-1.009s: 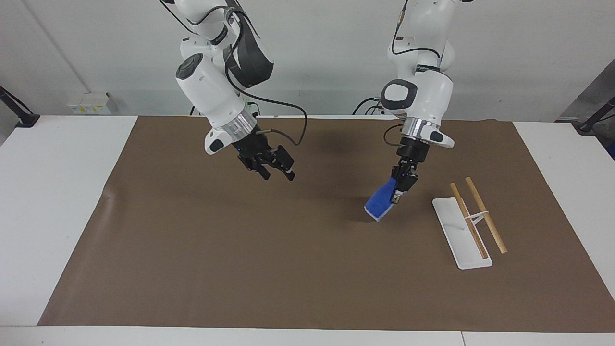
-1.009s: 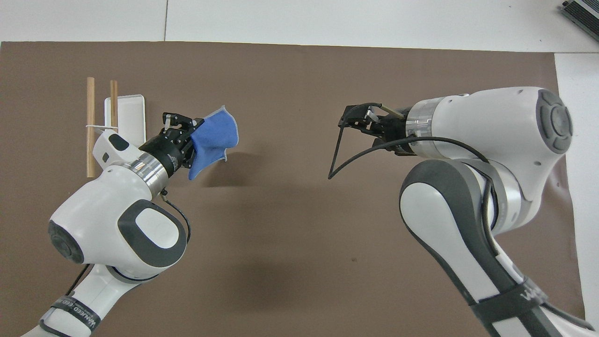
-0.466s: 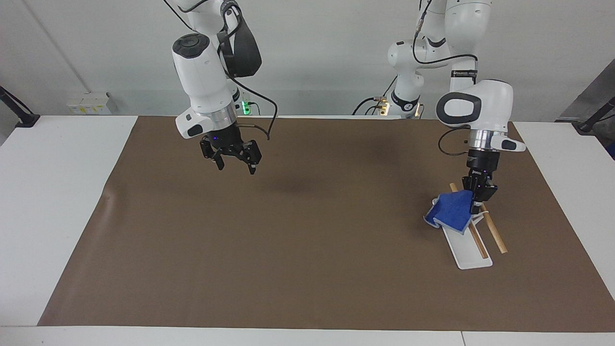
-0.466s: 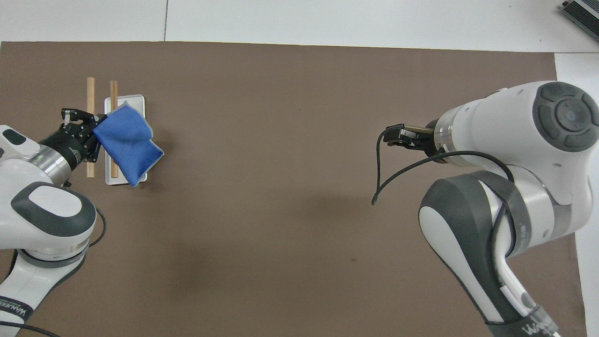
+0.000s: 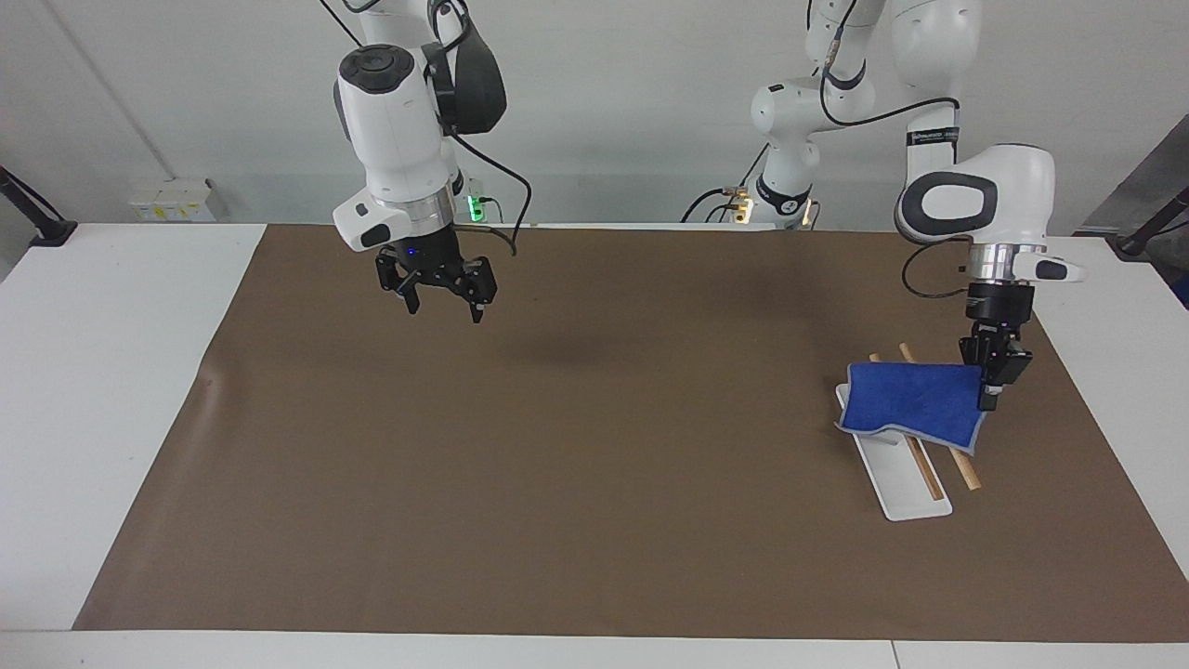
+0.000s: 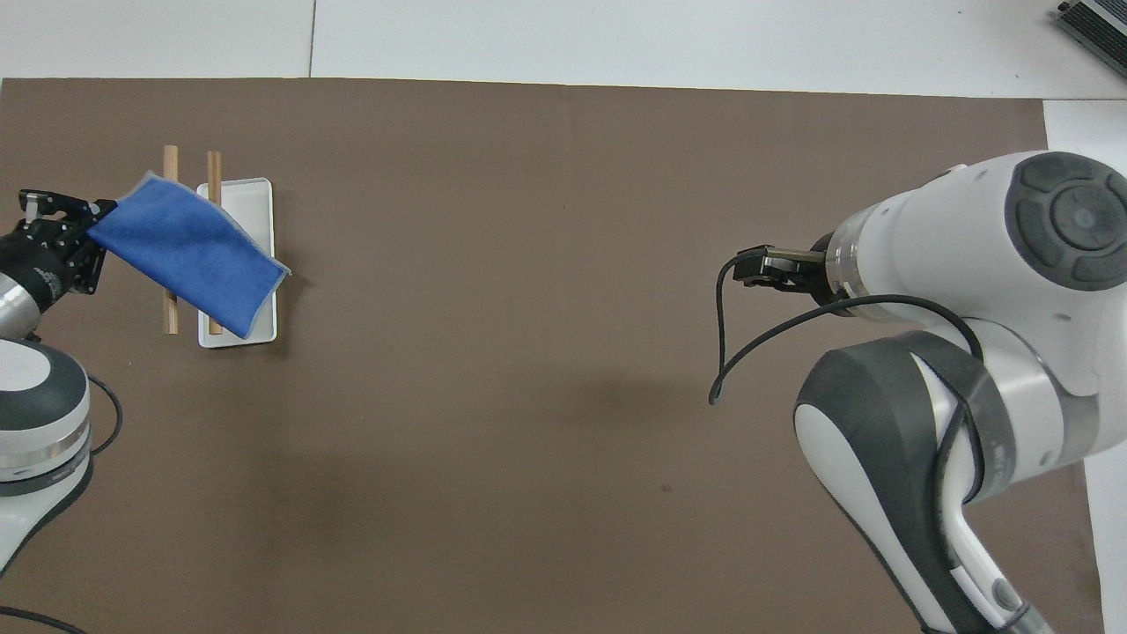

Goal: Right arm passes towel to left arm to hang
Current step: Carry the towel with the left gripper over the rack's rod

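Note:
The blue towel [image 5: 915, 401] is spread across the two wooden rails of the rack [image 5: 966, 475], which stands on a white base [image 5: 906, 488] toward the left arm's end of the table. My left gripper [image 5: 990, 390] is shut on the towel's corner, just past the outer rail. In the overhead view the towel [image 6: 189, 255] drapes over the rack's rails [image 6: 170, 308] and the left gripper [image 6: 55, 229] holds its edge. My right gripper [image 5: 440, 299] hangs open and empty in the air over the mat, toward the right arm's end; it also shows in the overhead view [image 6: 748, 267].
A brown mat [image 5: 576, 465] covers most of the white table [image 5: 102, 390]. A loose black cable [image 6: 724, 343] loops from the right wrist.
The left gripper carried the towel from over the mat's middle out over the rack and spread it across the rails. The right gripper drew back and rose toward its own end.

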`<action>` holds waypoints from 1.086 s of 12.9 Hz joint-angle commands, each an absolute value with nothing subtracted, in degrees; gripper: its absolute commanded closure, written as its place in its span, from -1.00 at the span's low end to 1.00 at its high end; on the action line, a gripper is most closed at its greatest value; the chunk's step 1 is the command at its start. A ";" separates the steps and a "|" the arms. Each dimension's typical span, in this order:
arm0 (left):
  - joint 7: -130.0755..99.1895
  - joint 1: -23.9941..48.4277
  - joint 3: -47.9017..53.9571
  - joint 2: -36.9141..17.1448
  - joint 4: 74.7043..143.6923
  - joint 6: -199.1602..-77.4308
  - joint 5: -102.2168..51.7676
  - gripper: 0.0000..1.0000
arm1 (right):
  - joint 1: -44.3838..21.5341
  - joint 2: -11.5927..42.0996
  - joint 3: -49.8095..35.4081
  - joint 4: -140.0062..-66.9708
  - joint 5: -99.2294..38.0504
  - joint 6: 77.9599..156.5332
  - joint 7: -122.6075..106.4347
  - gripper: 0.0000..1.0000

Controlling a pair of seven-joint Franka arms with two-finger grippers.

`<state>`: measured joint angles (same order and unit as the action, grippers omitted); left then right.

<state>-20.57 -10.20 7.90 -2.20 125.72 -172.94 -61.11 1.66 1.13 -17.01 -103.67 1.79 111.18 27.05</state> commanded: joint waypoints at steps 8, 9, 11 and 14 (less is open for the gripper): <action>-11.62 -13.62 8.35 -2.20 130.60 -171.74 -61.79 1.00 | 4.74 0.35 -17.23 -101.52 2.02 110.22 23.73 -1.00; -10.04 -13.62 8.35 -2.02 131.82 -171.74 -61.79 1.00 | 4.83 0.44 -17.14 -100.73 2.02 109.52 22.43 -1.00; -8.45 -13.54 8.35 -1.23 134.02 -171.91 -61.79 1.00 | 5.79 0.53 -17.23 -100.02 2.02 109.16 21.62 -1.00; -7.39 -12.66 8.35 -0.62 136.31 -172.09 -61.79 1.00 | 2.83 0.53 -14.08 -96.35 2.11 104.34 21.10 -1.00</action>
